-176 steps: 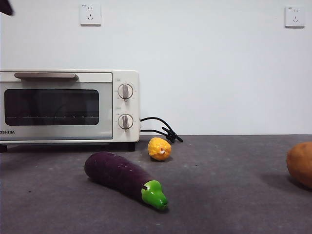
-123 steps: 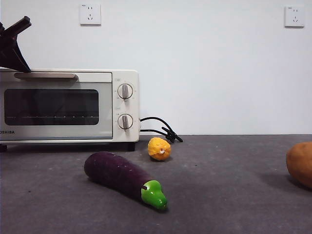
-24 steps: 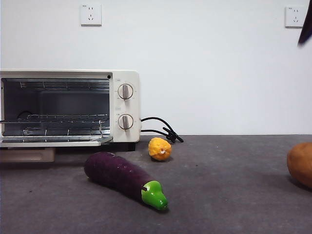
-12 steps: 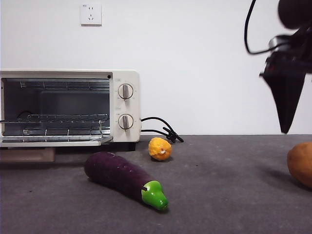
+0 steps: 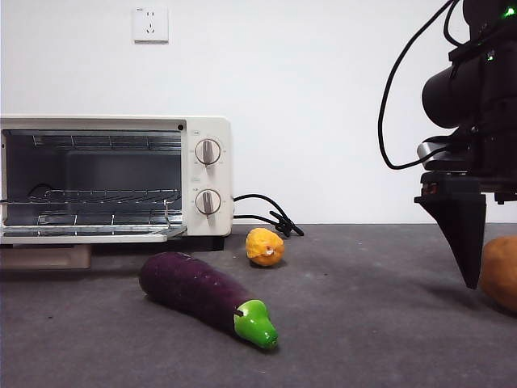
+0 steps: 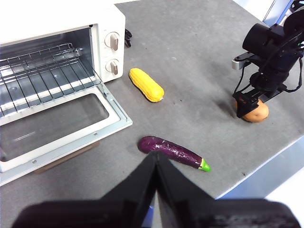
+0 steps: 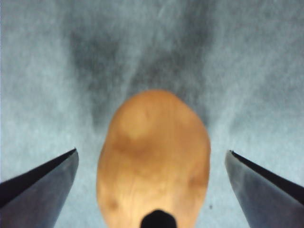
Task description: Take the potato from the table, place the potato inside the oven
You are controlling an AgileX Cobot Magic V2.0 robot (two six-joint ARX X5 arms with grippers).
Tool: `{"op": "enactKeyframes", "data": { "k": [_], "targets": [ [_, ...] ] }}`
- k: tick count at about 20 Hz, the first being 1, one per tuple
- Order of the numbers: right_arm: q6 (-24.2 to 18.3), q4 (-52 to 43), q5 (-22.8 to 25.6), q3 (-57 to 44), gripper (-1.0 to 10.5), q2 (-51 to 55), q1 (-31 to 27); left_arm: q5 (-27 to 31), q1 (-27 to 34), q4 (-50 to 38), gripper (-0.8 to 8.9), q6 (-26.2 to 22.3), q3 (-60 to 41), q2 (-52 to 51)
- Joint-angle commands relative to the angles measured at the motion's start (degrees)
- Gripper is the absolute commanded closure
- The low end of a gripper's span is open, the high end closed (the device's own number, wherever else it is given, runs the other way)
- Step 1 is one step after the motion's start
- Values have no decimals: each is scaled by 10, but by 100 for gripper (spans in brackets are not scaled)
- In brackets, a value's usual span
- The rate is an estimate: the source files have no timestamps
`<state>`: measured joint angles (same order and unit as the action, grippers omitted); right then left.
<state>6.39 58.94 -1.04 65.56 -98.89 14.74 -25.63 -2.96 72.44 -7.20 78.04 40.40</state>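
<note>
My right gripper (image 7: 152,156) hangs spread wide around the potato (image 7: 153,159) on the mottled grey table (image 5: 363,323), white wall (image 5: 323,97) behind; my left gripper (image 6: 156,164) is closed.

- We read no brand, label or number in these views.
- Small marks beside the oven (image 5: 113,179) knobs (image 5: 208,151) are too tiny to read.

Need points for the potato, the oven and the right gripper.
potato (image 7: 154,156): right wrist view, middle of its orange-brown skin.
oven (image 5: 208,174): front view, cream panel between the two knobs.
right gripper (image 6: 251,100): left wrist view, open black jaws down over the potato.
</note>
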Motion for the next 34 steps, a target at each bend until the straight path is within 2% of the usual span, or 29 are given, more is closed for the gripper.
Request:
{"op": "enactKeyframes", "data": {
  "k": [1, 2, 4, 5, 7, 9, 11, 12, 14, 16, 21, 24, 26, 29, 34],
  "targets": [
    [-4, 11, 0, -1, 563, 1, 7, 1, -1, -1, 821, -10, 0, 0],
    [-4, 14, 0, -2, 620, 1, 7, 1, -1, -1, 821, -10, 0, 0],
    [-4, 13, 0, -2, 894, 1, 7, 1, -1, -1, 821, -14, 0, 0],
    [-4, 15, 0, -1, 945, 1, 7, 1, -1, 0, 821, -15, 0, 0],
    [-3, 37, 0, 7, 947, 2, 7, 1, -1, 0, 821, -16, 0, 0],
    [14, 90, -1, 39, 946, 7, 14, 1, -1, 1, 821, -16, 0, 0],
    [15, 125, -23, 88, 946, 26, 33, 1, -1, 9, 821, -13, 0, 0],
    [17, 130, -42, 121, 946, 35, 46, 1, -1, 13, 821, -13, 0, 0],
    [26, 123, -108, 199, 946, 41, 78, 1, -1, 14, 821, -13, 0, 0],
    [34, 76, -148, 266, 947, 41, 120, 1, -1, 12, 821, -13, 0, 0],
    [101, -161, -135, 349, 950, 17, 259, 1, -8, 12, 821, -5, 0, 0],
    [98, -256, -76, 400, 950, -40, 315, 2, -36, 12, 821, -6, 0, 0],
    [95, -259, -57, 466, 950, -101, 332, 8, -66, 12, 821, -7, 0, 0],
    [94, -257, -61, 577, 950, -206, 337, 83, -101, 24, 821, -10, -1, 0],
    [80, -246, -67, 652, 950, -294, 337, 149, -108, 26, 821, -10, -1, -1]
  ]
}}
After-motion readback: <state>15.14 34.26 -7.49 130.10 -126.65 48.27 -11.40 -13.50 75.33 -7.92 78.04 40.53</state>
